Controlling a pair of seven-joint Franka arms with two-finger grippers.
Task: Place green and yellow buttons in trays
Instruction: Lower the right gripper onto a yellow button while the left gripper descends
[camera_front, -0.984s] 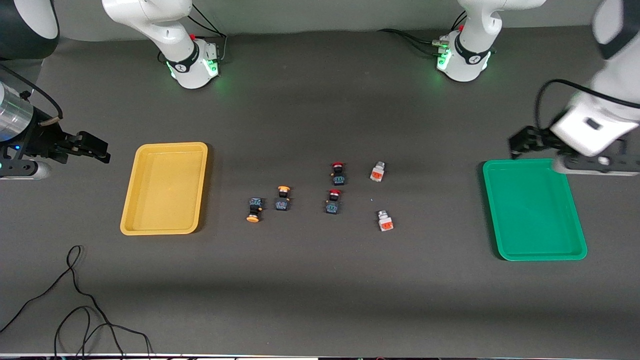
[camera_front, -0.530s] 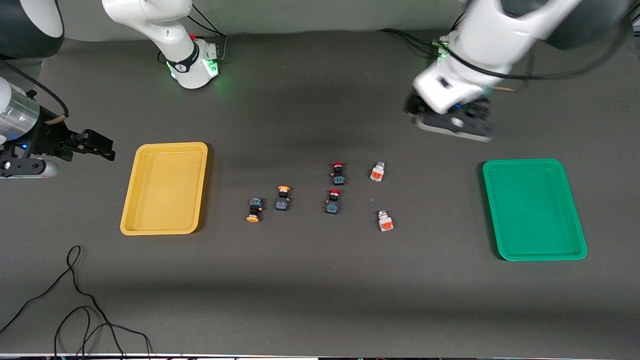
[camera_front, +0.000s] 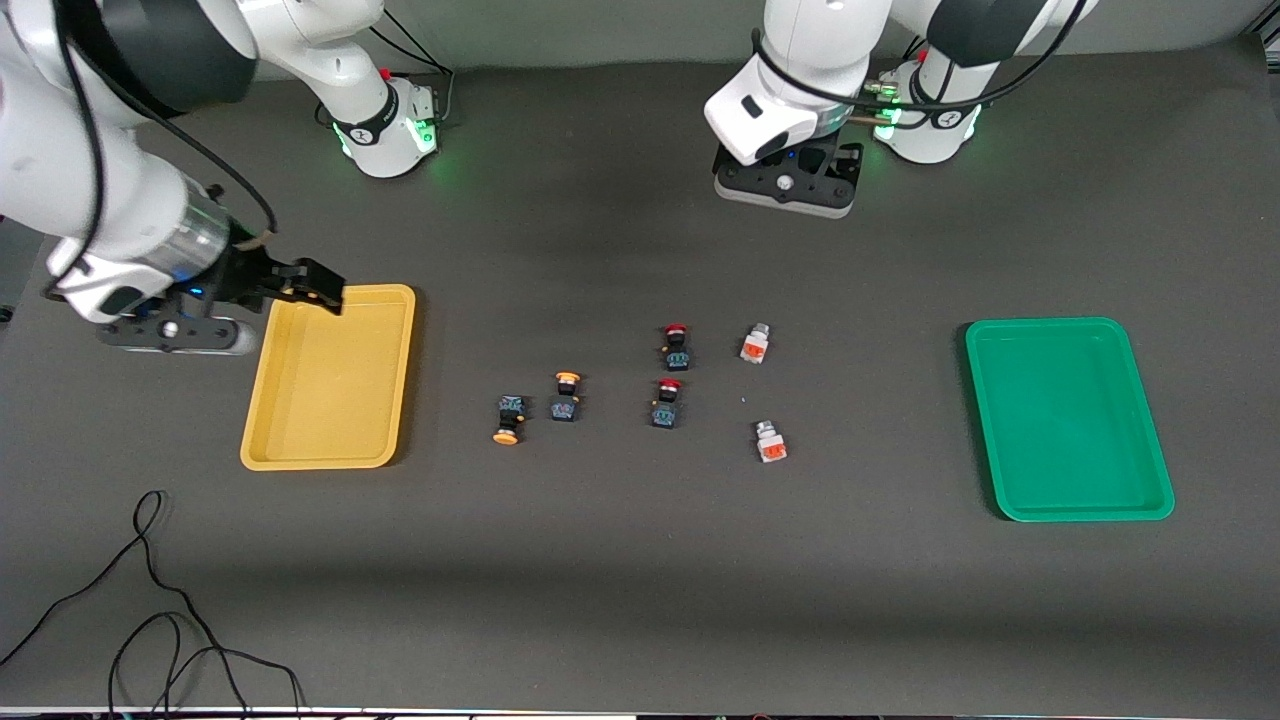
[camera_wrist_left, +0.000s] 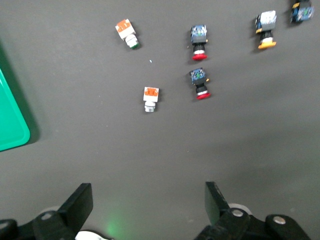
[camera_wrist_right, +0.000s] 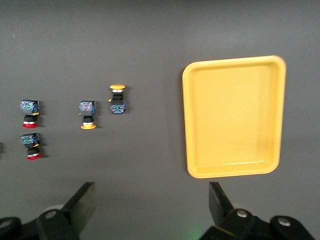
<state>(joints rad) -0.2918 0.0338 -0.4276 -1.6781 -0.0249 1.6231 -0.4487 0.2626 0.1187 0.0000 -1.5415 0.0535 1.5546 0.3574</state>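
Two yellow-capped black buttons (camera_front: 509, 418) (camera_front: 566, 396) and two white-grey buttons with orange ends (camera_front: 755, 343) (camera_front: 769, 441) lie mid-table between the yellow tray (camera_front: 330, 380) and the green tray (camera_front: 1065, 420). Both trays hold nothing. My right gripper (camera_front: 315, 288) is open over the yellow tray's rim at a corner on its right arm's side. Its wrist view shows the tray (camera_wrist_right: 232, 117) and the yellow-capped buttons (camera_wrist_right: 88, 114) (camera_wrist_right: 118, 99) past the open gripper (camera_wrist_right: 152, 202). My left gripper (camera_front: 785, 190) hangs open over bare table by its base. Its wrist view shows the white-grey buttons (camera_wrist_left: 150, 98) (camera_wrist_left: 126, 33) past the open gripper (camera_wrist_left: 147, 202).
Two black buttons with red caps (camera_front: 676, 346) (camera_front: 667, 402) lie between the yellow-capped pair and the white-grey pair. A black cable (camera_front: 150, 600) loops on the table near the front camera at the right arm's end. The arm bases (camera_front: 385, 130) (camera_front: 925, 125) stand along the table's edge farthest from that camera.
The left arm has swung from over the green tray to the table near its base. The right gripper has moved from over bare table to the yellow tray's corner. The buttons have not moved.
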